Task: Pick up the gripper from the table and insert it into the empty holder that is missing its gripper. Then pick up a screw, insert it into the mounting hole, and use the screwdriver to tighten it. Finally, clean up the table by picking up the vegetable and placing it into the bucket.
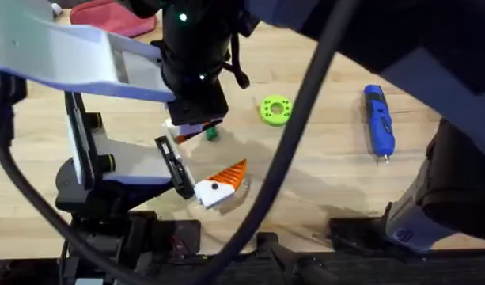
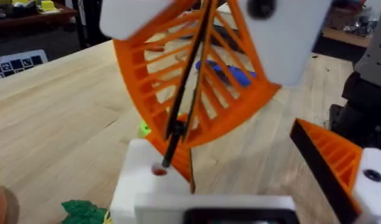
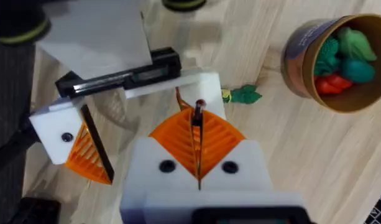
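right gripper (image 3: 198,163): jaws together on a screw (image 3: 199,106) | left: jaws cannot tell | screwdriver (image 1: 378,120): right of frame, on counter (image 1: 321,158)

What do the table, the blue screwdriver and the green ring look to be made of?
Table: likely wood, pale, matte, with visible grain and plank seams. Screwdriver: seemingly smooth blue plastic with a thin metal tip. Green ring: probably matte lime plastic, maybe printed.

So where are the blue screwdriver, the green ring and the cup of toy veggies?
blue screwdriver (image 1: 379,123): overhead view, middle of its body.
green ring (image 1: 275,110): overhead view, on its rim.
cup of toy veggies (image 3: 302,59): right wrist view, outer wall.
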Controlling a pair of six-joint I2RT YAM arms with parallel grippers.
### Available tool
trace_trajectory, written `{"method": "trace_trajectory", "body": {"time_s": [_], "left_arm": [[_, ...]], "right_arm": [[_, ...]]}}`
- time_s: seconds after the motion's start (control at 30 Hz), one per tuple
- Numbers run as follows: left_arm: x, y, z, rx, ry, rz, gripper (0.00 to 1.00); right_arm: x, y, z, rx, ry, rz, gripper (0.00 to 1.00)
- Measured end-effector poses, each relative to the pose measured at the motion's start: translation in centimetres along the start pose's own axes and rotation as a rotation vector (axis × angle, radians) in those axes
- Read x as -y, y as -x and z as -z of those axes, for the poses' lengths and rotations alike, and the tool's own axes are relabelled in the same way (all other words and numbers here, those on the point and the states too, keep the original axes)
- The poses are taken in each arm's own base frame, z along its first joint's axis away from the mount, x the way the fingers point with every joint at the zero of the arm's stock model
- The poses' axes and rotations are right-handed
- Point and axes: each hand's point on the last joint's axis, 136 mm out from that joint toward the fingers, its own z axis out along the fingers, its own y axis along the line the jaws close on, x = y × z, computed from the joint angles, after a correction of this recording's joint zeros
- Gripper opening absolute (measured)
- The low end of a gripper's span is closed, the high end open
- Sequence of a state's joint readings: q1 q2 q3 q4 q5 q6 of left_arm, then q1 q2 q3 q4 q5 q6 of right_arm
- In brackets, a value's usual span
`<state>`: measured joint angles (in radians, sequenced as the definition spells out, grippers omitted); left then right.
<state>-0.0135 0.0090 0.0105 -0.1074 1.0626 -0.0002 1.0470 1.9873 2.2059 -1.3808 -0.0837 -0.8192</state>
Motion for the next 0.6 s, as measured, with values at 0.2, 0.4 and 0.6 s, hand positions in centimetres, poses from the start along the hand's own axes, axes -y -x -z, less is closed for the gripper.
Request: {"method": "trace_trajectory", "body": {"time_s": [0.2, 0.4, 0.6], "left_arm": [[0.0, 0.0, 0.0, 0.000, 0.000, 0.000, 0.985], [0.0, 0.0, 0.0, 0.000, 0.000, 0.000, 0.985], [0.0, 0.0, 0.0, 0.000, 0.000, 0.001, 0.985]], "right_arm": [[0.1, 0.1, 0.0, 0.002, -0.002, 0.000, 0.007], [0.3, 0.2, -0.7, 0.000, 0.000, 0.000, 0.007], [0.3, 0.1, -1.1, -0.009, 0.010, -0.002, 0.007]]}}
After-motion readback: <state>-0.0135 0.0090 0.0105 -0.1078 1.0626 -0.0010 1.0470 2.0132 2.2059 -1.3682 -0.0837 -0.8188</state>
